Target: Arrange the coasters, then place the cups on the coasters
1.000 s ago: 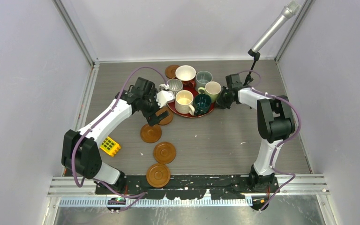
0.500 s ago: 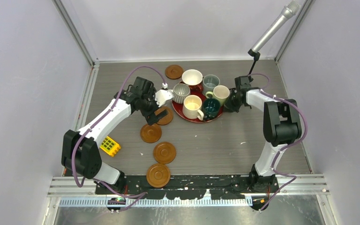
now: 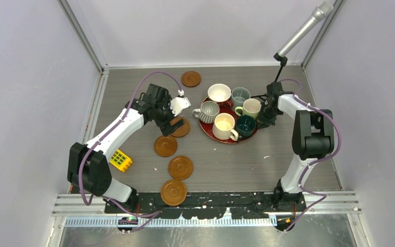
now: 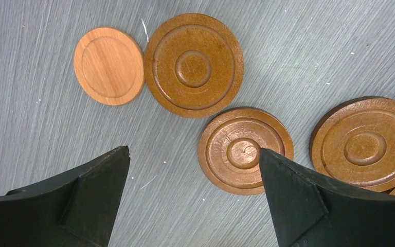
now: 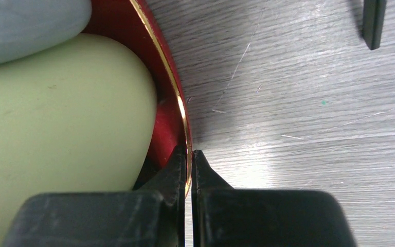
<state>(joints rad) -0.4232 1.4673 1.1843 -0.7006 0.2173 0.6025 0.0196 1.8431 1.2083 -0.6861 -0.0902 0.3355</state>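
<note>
Several brown coasters lie left of centre; one coaster sits at the back. My left gripper hovers open over them. In its wrist view the left gripper stands above bare table, with a ringed coaster by the right finger and a paler disc further off. The cups stand on a red tray: white, grey-blue, pale green, ribbed, cream, dark teal. My right gripper is shut on the tray's right rim, next to the pale green cup.
A yellow toy block lies near the left arm. A microphone on a stand rises at the back right, its base close behind the right arm. Walls enclose the table on three sides.
The red tray with all its cups has slid right and slightly nearer, pulled by the right gripper on its rim. The left arm and the coasters have not moved.
</note>
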